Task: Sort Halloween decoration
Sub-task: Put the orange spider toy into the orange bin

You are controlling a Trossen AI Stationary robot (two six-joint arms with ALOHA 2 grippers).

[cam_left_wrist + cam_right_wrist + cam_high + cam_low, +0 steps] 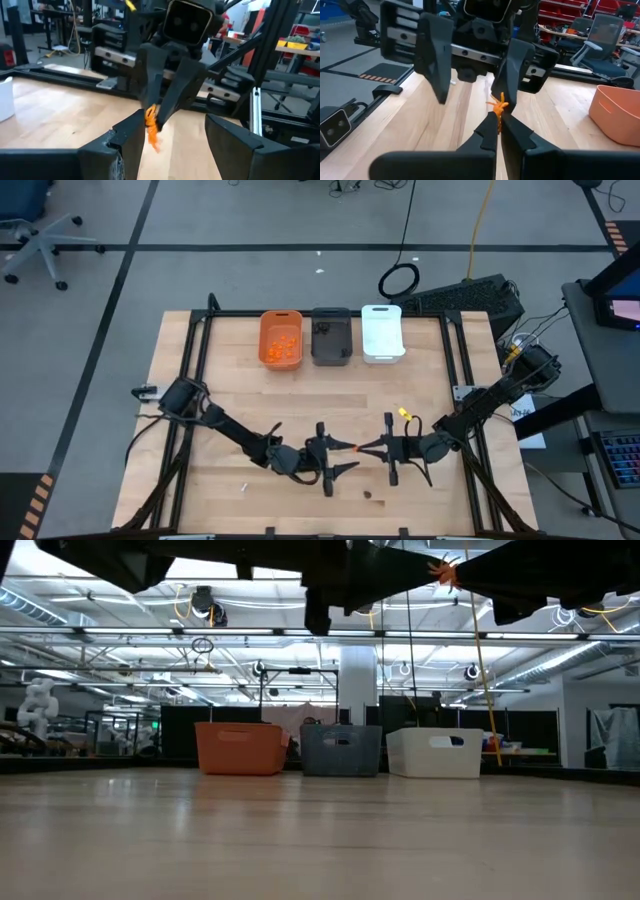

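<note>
The right pincer [362,447] is clamped on a little orange piece [498,106], up above the near middle of the bench [230,390]. The left pincer [345,457] is spread apart around it.

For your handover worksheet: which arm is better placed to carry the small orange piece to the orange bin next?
Probably the left. The right pincer is shut on the orange piece, while the left pincer is open and holds nothing. The orange bin sits at the far edge, nearer the left.

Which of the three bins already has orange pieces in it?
The orange bin, the one toward the left arm's side of the row. Orange pieces show inside it; none show in the dark grey bin or the white bin.
</note>
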